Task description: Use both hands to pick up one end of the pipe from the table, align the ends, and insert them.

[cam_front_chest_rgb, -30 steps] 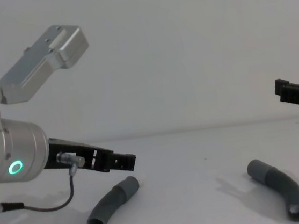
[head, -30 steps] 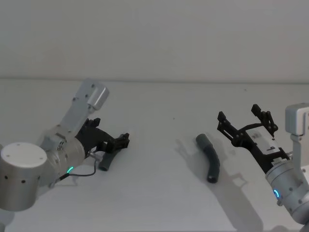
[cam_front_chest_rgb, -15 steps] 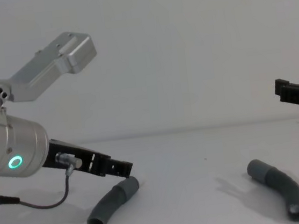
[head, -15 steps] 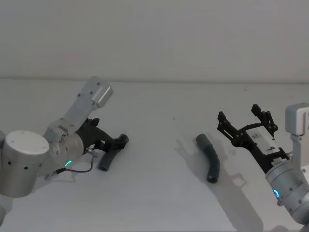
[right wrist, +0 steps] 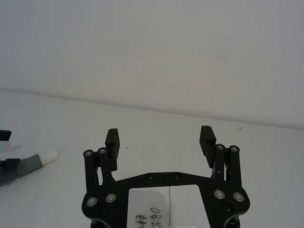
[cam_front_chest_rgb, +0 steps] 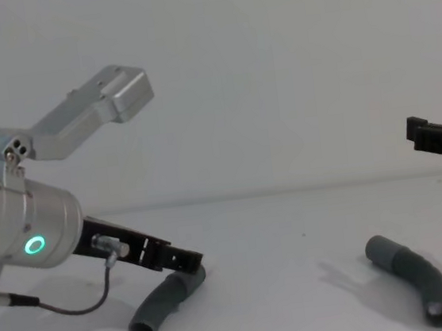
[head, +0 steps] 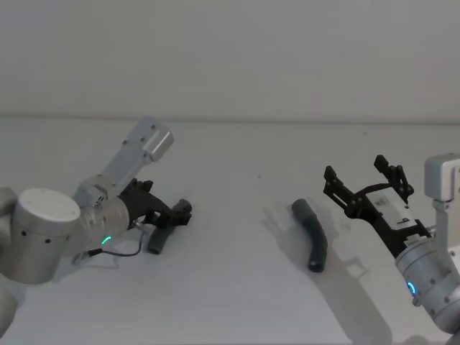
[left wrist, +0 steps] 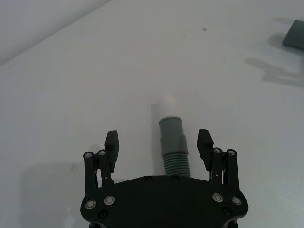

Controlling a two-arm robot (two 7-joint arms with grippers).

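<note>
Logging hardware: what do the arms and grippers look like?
The left gripper and right gripper are black, angular, two-fingered. Both arms are silver cylinders: the left arm has a green ring and a grey cable, the right arm a blue light and a handwritten white label.

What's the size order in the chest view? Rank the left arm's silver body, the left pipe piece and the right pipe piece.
1. left arm's silver body, largest, though nearest the camera.
2 and 3. left pipe piece and right pipe piece look alike; no ranking.
</note>
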